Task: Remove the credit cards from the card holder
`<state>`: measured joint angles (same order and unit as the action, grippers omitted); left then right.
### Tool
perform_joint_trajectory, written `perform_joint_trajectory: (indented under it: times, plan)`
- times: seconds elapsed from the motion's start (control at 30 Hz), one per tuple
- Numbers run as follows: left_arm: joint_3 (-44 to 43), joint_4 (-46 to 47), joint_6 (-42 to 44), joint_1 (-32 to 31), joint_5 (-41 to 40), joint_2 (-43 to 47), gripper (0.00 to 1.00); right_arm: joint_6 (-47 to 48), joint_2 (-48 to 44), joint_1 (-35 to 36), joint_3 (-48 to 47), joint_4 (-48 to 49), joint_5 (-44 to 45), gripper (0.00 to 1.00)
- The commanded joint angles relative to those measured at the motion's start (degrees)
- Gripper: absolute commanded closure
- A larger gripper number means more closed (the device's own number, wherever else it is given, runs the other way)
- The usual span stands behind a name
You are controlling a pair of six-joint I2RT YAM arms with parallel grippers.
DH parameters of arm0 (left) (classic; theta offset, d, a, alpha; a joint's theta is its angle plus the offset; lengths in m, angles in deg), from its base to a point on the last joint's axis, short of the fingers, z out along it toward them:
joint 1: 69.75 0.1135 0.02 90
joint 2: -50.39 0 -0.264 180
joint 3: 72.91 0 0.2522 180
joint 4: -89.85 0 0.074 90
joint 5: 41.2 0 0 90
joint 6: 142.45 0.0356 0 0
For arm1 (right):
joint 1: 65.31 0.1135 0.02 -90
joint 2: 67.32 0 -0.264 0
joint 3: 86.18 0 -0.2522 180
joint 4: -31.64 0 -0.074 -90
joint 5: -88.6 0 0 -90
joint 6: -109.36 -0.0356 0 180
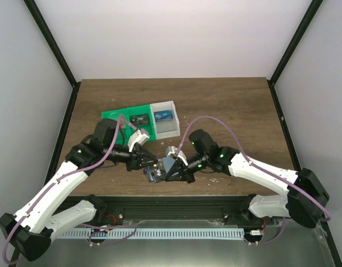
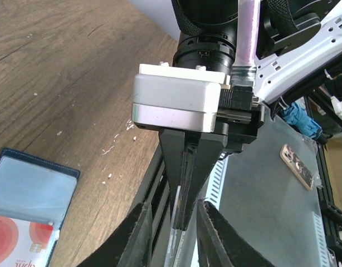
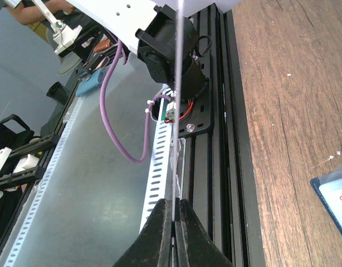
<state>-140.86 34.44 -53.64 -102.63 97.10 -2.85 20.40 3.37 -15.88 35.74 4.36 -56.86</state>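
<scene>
Done: dark card (image 1: 140,119) and blue card (image 1: 163,115) lying in tray (image 1: 112,115), upper centre. Right jaws pinched on card holder (image 3: 176,111), edge-on; left jaws parted, empty. Remaining: red-spot card (image 2: 9,239) inside card holder (image 2: 32,183) held in air by right jaws, lower left of left-wrist view.

tabletop (image 1: 226,105): matt grainy wood | card holder (image 2: 34,189): glossy clear pockets | credit card (image 3: 177,111): thin smooth plastic

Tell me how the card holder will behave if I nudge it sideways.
The card holder is held in the right gripper above the wood table, so it probably swings or bends rather than sliding. Its clear pockets look glossy, so a pinch may slip there. With a red-and-white card inside, that leaf is likely stiffer.
</scene>
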Motion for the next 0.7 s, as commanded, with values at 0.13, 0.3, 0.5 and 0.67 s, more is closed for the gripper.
perform_joint_trajectory:
  times: [0.13, 0.3, 0.5, 0.67]
  plan:
    - [-0.2, -1.7, 2.3, 0.1, 1.3, -0.8, 0.8, -0.7, -0.9, 0.4, -0.9, 0.7, 0.5, 1.0]
    - [0.3, -1.7, 3.0, 0.1, 1.5, -0.6, 0.83, -1.0, -1.2, 0.4, -0.9, 1.3, 0.5, 1.0]
    - [0.4, -1.8, 3.8, 0.1, 3.7, -0.6, 0.96, -1.3, -1.7, 0.4, -0.8, 1.4, 1.2, 1.0]
    - [0.6, -1.8, 4.1, 0.1, 4.7, -0.6, 1.0, -1.7, -2.6, 0.4, -0.4, 2.3, 1.9, 1.0]
